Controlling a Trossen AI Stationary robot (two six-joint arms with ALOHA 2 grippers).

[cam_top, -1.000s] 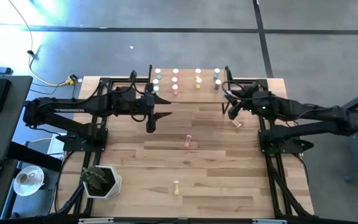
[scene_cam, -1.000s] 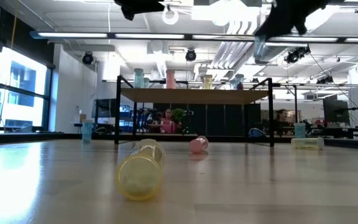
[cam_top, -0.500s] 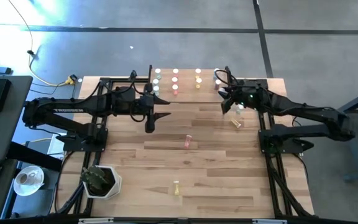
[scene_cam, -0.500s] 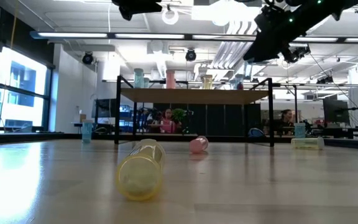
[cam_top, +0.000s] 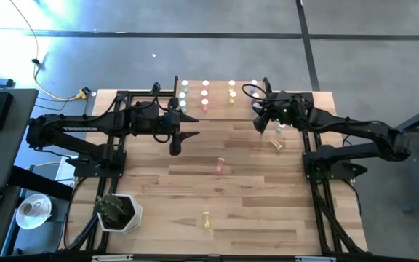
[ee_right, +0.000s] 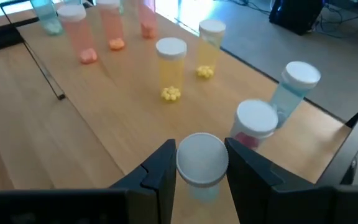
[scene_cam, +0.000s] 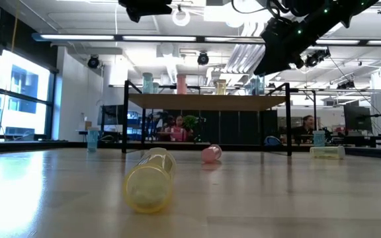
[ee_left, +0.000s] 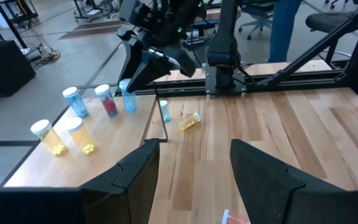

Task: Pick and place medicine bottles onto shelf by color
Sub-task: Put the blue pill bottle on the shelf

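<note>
Since a second ago the right gripper (ee_right: 201, 171) has carried its clamped white-capped blue medicine bottle (ee_right: 201, 163) over the light-wood shelf (ee_right: 98, 118); lowering risks toppling the white-capped blue bottle (ee_right: 255, 124) just beside it. Left gripper (ee_left: 194, 168) waits, fingers apart.

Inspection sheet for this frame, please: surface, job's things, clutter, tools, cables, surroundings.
Surface: wooden table, mostly bare.
Job's things: bottles standing in colour columns on the shelf; a yellow bottle, a pink bottle and another yellow bottle lie on the table.
Clutter: potted plant at a table corner.
Tools: right tool shut on a white-capped bottle, above the shelf; left tool open, empty, beside the shelf.
Cables: yellow cable on the floor.
Surroundings: people beyond the table; cup on a side desk.
</note>
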